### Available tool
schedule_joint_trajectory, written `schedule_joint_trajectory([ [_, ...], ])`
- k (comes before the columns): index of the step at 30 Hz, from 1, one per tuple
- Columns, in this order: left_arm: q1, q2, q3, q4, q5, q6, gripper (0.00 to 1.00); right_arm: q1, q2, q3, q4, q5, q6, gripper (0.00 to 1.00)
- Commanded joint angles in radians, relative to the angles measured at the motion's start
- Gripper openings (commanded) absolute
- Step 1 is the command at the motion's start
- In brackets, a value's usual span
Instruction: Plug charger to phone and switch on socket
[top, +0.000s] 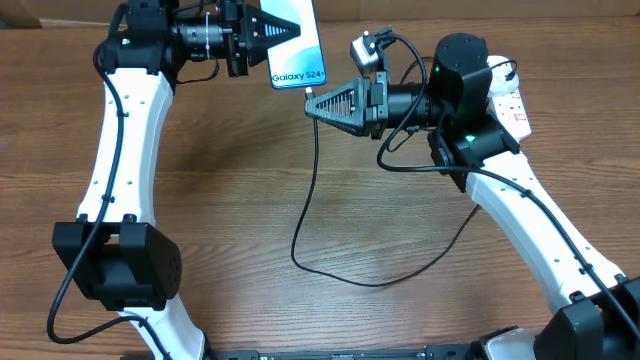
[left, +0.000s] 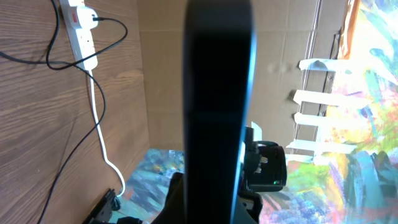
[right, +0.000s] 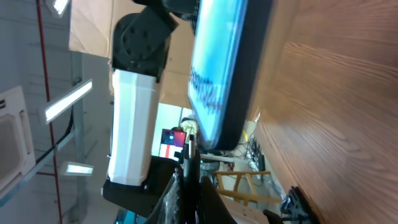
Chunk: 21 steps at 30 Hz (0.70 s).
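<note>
sideways, right fingers (top: 332, 101) holding charger (top: 315, 150), near phone (top: 297, 45)

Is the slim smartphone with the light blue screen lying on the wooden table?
No, the left gripper holds the phone up clear of the table.

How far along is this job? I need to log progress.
Done: the charger's plug sits in the socket, and the left gripper holds the phone. In hand: the right gripper, shut on the charger's connector tip, has it at the phone's Galaxy end; whether it is seated cannot be told. Left: seating it if needed, then switching on the socket.
</note>
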Motion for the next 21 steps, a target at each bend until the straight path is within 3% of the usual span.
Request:
schedule_joint_trajectory([
  [1,0.009,-0.016,0.018,0.004,0.037,0.016,0.04,0.006,-0.004,0.013,0.013,0.006,0.030,0.04],
  [21,0.009,-0.016,0.018,0.004,0.046,0.003,0.04,0.052,0.005,0.005,-0.019,0.068,0.019,0.04],
])
